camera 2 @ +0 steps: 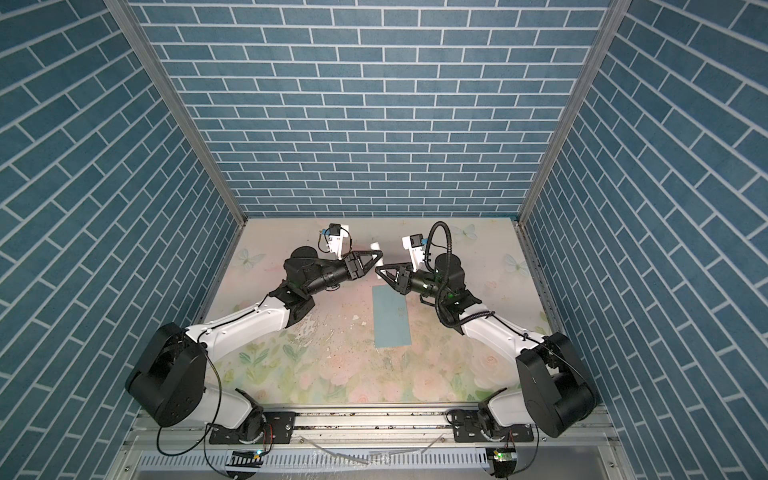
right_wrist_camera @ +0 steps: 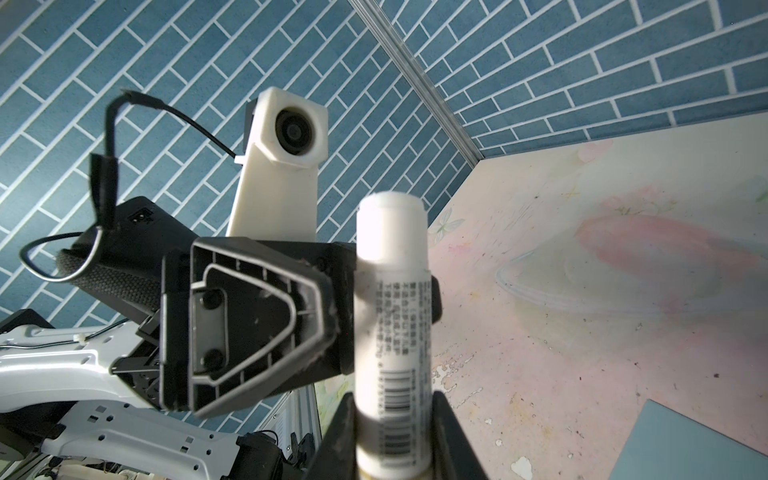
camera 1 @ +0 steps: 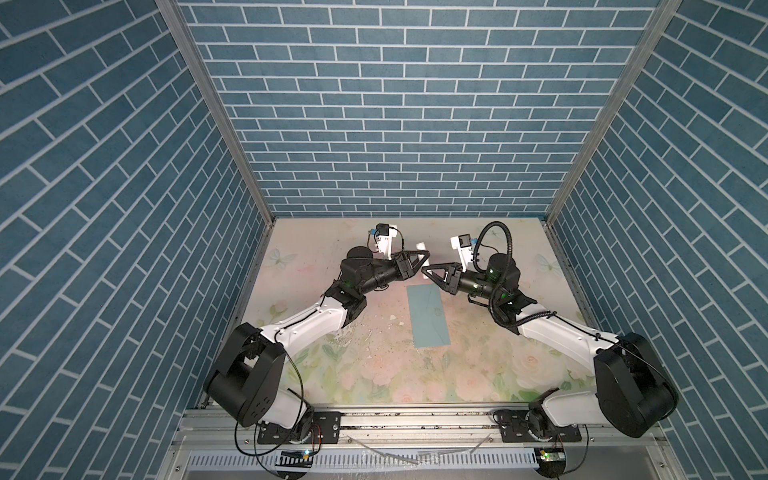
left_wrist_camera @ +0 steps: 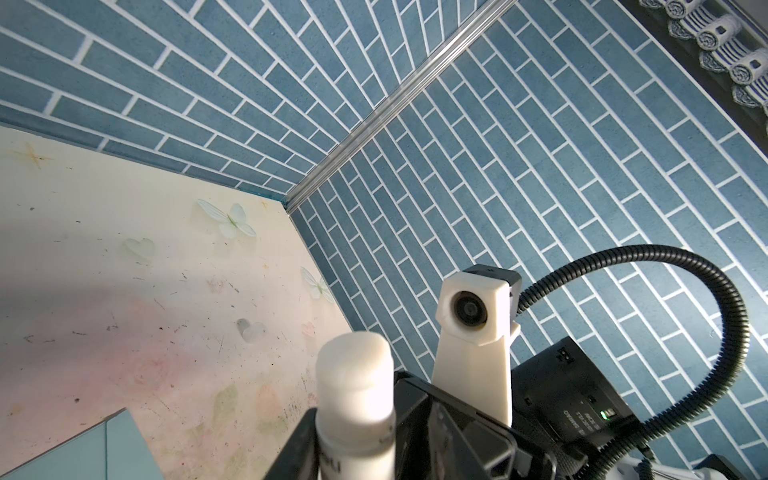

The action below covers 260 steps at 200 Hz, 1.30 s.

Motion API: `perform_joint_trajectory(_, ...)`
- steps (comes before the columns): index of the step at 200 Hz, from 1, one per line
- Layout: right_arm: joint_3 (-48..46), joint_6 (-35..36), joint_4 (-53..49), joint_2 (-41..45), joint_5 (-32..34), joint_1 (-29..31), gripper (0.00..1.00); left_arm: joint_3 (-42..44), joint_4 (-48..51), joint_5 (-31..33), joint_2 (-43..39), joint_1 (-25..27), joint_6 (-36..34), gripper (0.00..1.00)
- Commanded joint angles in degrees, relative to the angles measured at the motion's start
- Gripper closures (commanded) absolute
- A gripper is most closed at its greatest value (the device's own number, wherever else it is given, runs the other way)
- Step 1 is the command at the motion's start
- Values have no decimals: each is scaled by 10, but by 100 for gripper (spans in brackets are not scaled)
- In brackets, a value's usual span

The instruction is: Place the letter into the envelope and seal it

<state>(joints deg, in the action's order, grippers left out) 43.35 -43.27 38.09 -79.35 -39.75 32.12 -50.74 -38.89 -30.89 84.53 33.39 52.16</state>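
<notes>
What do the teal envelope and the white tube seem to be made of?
The envelope is probably matte paper: it lies flat and thin, with faint fold lines. The white tube is likely smooth plastic, slightly shiny, with a printed barcode label.

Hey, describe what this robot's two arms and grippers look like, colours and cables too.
The left arm and right arm share white link shells with black joint housings. The left gripper and right gripper are black, with triangular ribbed open-frame fingers. Each wrist bears a white camera mount. A black corrugated hose loops off the right arm.
</notes>
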Motion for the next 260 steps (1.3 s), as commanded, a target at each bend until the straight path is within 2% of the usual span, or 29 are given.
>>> perform_joint_trajectory(1, 31, -16, 24, -7, -17, -1, 100, 5, -32, -8, -3, 2, 0, 60)
perform_joint_trajectory(101, 32, -20, 34, -10, -29, 0, 100, 4, -49, -8, 14, 2, 17, 64)
perform_joint_trajectory(154, 31, -21, 36, -10, -30, 0, 100, 4, -52, -10, 19, 2, 22, 83)
perform_joint_trajectory(174, 33, -20, 36, -10, -28, 0, 100, 4, -53, -9, 20, 3, 22, 94)
perform_joint_trajectory(184, 32, -20, 36, -10, -27, 1, 94, 4, -53, -9, 19, 3, 22, 100)
perform_joint_trajectory(212, 22, -22, 34, 3, -17, 0, 67, 9, -59, 8, 9, 3, 24, 100)
perform_joint_trajectory(232, 6, -35, 49, 13, -10, 0, 52, 12, -62, 21, -5, 3, 26, 100)
perform_joint_trajectory(244, -2, -44, 59, 13, -9, 0, 48, 13, -60, 27, -11, 3, 24, 100)
perform_joint_trajectory(260, -9, -60, 81, 8, -9, 1, 48, 13, -60, 31, -15, 3, 26, 100)
